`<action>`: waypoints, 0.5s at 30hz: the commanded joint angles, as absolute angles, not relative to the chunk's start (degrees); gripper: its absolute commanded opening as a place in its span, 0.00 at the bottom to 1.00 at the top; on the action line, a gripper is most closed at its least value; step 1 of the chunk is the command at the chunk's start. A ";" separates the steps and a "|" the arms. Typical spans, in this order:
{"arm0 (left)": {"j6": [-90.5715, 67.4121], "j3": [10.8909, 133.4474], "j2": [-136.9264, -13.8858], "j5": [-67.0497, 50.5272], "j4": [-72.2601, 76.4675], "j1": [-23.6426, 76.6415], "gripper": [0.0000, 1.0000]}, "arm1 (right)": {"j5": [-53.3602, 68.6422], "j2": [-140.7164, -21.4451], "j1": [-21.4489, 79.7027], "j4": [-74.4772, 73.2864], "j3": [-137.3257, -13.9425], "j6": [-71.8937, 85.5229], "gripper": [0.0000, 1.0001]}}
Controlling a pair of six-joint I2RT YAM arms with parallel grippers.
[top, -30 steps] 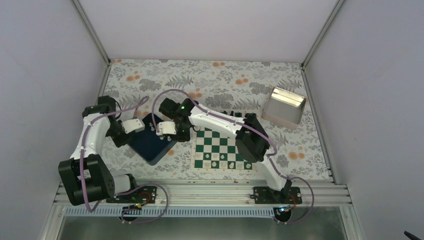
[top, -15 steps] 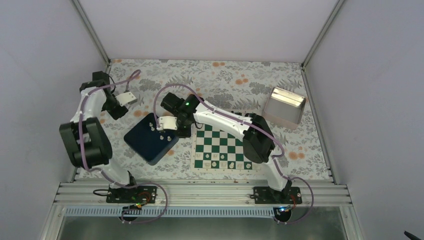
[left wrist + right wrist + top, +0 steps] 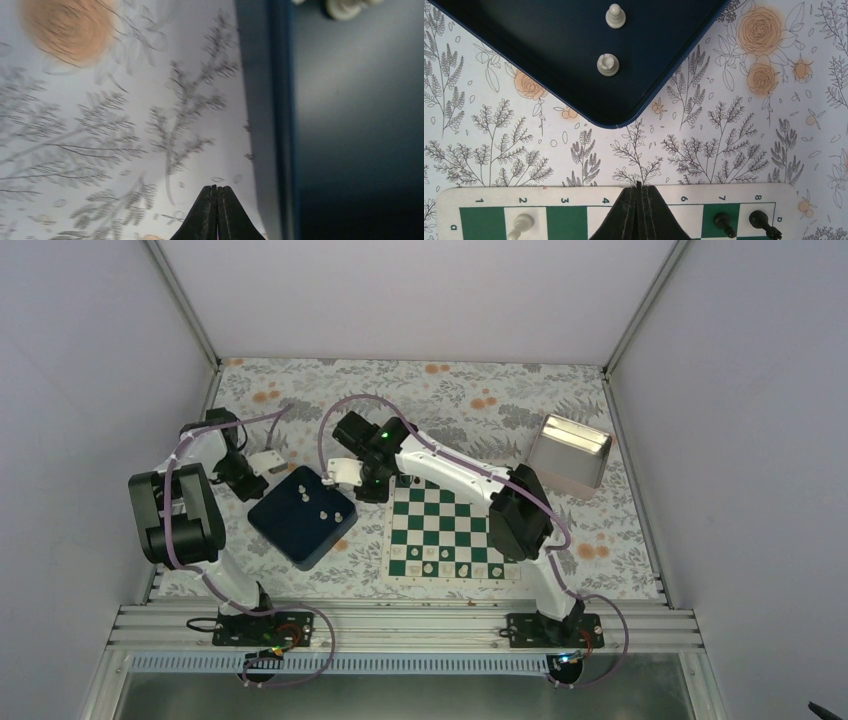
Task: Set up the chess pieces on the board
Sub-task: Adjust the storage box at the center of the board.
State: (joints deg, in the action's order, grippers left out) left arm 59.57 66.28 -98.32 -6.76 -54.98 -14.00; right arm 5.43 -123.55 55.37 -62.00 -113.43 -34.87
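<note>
Numerals 1–4, 6–8 line the board (image 3: 499, 197) rim.
The right gripper (image 3: 639, 212), fingers together, hovers over that rim; the left gripper (image 3: 217, 210), likewise together, sits beside the navy tray (image 3: 549, 60) holding four chess pieces (image 3: 607, 64).

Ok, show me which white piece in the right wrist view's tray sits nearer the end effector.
The piece by the tray's rounded corner, lower in that view, toward the right end effector; the other piece stands deeper in the tray.
</note>
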 commanded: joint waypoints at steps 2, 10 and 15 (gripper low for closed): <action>61.34 62.49 -94.59 -6.16 -55.82 -14.06 0.02 | 6.17 -124.58 55.64 -62.84 -114.96 -35.08 0.04; 62.63 57.03 -90.25 -5.92 -57.45 -14.02 0.02 | 7.28 -125.04 55.63 -63.51 -115.00 -35.78 0.04; 63.76 53.43 -87.88 -6.03 -58.92 -13.90 0.02 | 7.56 -126.52 55.59 -63.41 -116.21 -36.03 0.04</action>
State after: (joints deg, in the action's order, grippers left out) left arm 61.67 56.05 -89.97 -5.54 -56.07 -14.02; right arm 6.22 -124.55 55.44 -62.96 -114.02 -35.05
